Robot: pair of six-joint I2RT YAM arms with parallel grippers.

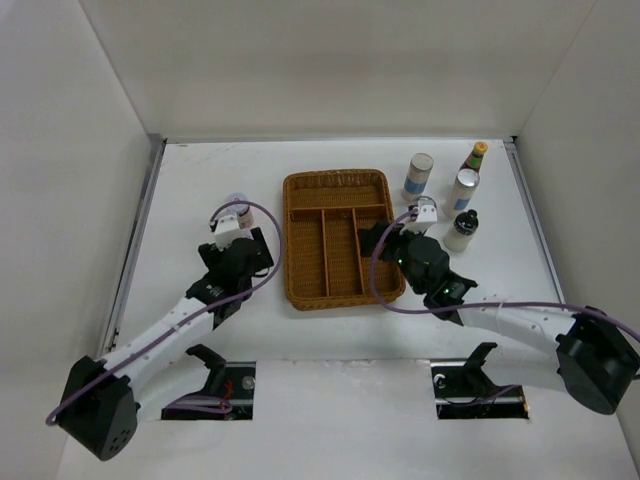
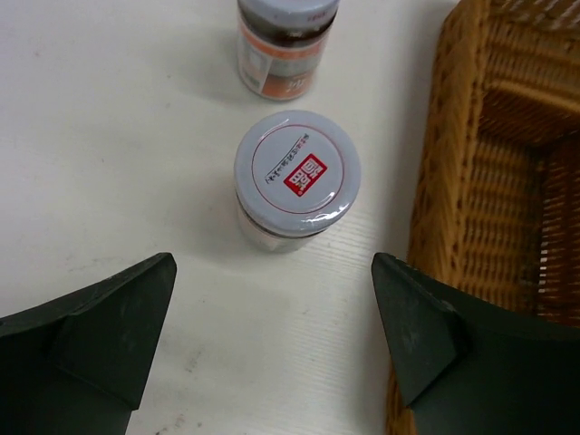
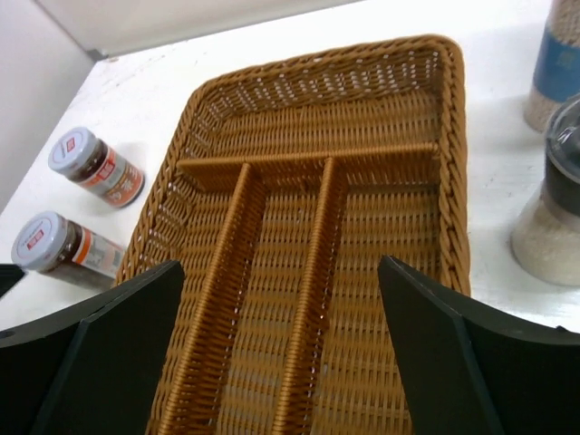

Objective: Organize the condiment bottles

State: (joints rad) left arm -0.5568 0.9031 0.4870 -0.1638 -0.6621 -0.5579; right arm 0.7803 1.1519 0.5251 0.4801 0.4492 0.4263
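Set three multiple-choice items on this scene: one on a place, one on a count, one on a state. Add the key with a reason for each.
1. Where does the grey-lidded jar stand relative to the wicker tray?
A. Inside it
B. On the table beside it
C. On top of its rim

2. How many compartments does the tray have?
A. Two
B. Four
C. Six

3. What state is the right pincer in?
A. Shut on a jar
B. Shut on the tray's rim
C. Open, holding nothing

Key:
1 B: the left wrist view shows it on the white surface just outside the tray's wall.
2 B: one crosswise compartment and three long ones.
3 C: its fingers stand wide apart above the tray, gripping nothing.
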